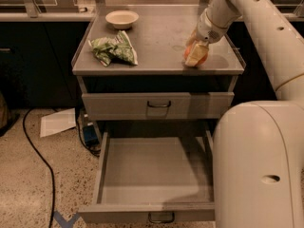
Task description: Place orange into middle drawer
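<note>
Your claw (196, 54) grips the orange (204, 59) on the bench (156, 42). Lift it straight up before you swing down to the middle drawer (152, 170).

You had no text, label or number to read: the print on the green-and-white foil bag (114, 50) was illegible, and the paper sheet (58, 122) on the floor showed no words. Your gripper (196, 55), down at the orange (204, 59) on the right of the cabinet top (161, 39), bore no readable marking.

Cabinet top (161, 42) carries bowl (122, 19), foil bag (114, 50), orange (204, 59); hand (196, 54) at orange.
</note>
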`<state>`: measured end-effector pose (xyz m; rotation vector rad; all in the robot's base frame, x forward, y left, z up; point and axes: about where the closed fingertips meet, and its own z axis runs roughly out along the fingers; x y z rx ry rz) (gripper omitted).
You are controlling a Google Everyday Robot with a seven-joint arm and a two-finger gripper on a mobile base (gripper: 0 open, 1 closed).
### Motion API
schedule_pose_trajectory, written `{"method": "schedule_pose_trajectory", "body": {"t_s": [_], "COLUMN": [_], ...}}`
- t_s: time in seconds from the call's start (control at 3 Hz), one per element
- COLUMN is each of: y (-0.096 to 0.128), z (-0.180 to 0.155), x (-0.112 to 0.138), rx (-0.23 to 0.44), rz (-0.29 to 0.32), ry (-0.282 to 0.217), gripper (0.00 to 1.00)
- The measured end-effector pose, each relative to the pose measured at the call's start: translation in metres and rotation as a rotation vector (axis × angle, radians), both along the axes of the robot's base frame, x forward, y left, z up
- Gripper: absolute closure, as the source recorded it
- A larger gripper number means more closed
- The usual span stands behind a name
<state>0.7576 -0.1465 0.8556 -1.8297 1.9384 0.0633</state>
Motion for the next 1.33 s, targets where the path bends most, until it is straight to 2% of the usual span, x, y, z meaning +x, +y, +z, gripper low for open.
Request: {"method": "schedule_pose_trajectory", "body": {"t_s": [0.67,1.33], "y": [0.005,0.028], "z": [0.039,0.039], "x": [-0.048,-0.112], "rx": [0.156,0.270], "rz": [0.064,0.083], "ry": [-0.056,-0.068], "gripper": [1.00,1.00]}}
